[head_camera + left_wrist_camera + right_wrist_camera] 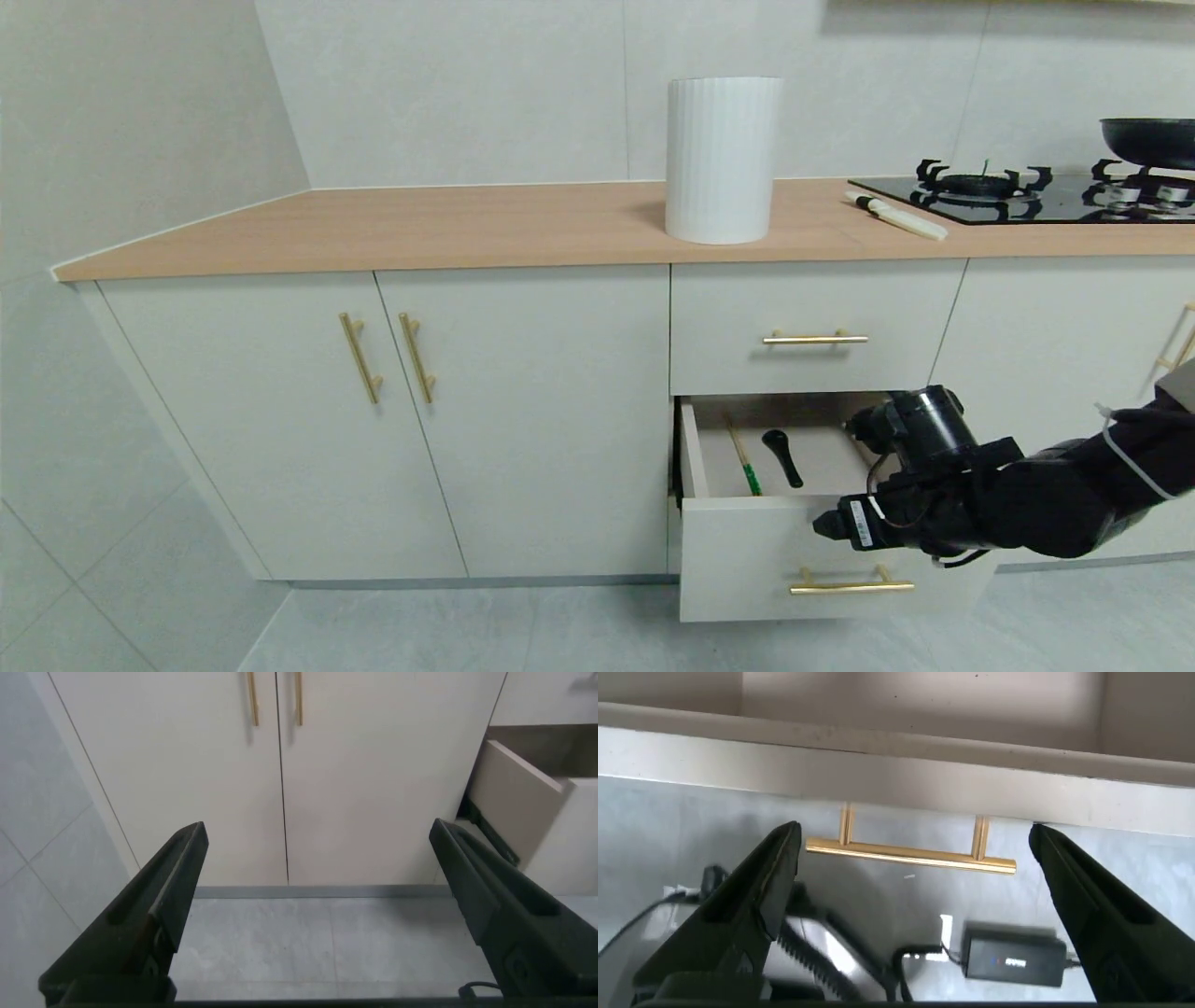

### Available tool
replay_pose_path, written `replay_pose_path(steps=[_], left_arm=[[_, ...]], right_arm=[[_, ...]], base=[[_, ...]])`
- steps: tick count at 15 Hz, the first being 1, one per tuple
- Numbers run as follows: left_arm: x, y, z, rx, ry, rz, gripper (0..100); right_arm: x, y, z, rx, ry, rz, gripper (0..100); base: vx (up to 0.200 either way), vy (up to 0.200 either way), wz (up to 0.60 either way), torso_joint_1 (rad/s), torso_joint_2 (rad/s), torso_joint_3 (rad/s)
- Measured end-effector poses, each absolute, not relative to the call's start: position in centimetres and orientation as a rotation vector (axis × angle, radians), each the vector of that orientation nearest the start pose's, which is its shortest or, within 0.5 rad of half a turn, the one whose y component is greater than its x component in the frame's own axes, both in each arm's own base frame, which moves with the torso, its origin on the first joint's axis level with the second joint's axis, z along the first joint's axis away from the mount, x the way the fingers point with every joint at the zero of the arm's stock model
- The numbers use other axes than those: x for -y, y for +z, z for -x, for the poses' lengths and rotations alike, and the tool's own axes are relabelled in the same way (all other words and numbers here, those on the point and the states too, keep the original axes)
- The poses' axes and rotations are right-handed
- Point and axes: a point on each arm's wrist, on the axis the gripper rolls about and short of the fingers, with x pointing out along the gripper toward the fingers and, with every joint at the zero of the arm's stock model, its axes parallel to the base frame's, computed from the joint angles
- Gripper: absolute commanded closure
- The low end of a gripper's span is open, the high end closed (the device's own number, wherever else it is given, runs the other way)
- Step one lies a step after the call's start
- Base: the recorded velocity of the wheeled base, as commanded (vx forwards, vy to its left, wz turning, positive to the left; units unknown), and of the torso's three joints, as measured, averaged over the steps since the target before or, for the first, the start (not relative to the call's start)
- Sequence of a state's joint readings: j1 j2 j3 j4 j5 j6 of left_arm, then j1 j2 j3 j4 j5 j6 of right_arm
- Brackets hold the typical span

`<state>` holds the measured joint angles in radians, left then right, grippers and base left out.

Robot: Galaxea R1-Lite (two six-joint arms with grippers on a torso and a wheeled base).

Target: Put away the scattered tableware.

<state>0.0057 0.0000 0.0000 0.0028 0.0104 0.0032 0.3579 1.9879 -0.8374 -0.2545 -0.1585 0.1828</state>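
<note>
Chopsticks and spoon lie in drawer, white canister on countertop.

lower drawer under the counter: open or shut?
Open. The lower drawer is pulled out; chopsticks and a black spoon show inside.

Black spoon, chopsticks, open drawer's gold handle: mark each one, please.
black spoon [784, 459]: head view, middle of its handle.
chopsticks [742, 457]: head view, mid-shaft, above the green tip.
drawer handle [851, 587]: head view, centre of the bar.
</note>
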Motion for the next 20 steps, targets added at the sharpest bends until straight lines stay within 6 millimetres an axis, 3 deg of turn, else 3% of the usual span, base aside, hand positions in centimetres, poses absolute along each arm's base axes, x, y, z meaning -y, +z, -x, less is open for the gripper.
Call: replay_pose_path(steps=[8,14,20], left_arm=[[0.0,7.5,2.3,-0.003,0.016,-0.003,0],[0.0,7.5,2.3,-0.003,0.016,-0.003,0],[0.0,7.5,2.3,-0.003,0.016,-0.003,0]], right_arm=[[-10.8,6.8,-36.3,-0.787,0.084,0.066,0],[-11.1,5.7,-38.3,-0.777,0.077,0.058,0],[-10.0,4.8,-40.7,-0.684,0.046,0.01,0]], base=[[0.0,0.0,0.0,0.0,0.0,0.0],[0.0,0.0,0.0,0.0,0.0,0.0],[0.0,0.0,0.0,0.0,0.0,0.0]])
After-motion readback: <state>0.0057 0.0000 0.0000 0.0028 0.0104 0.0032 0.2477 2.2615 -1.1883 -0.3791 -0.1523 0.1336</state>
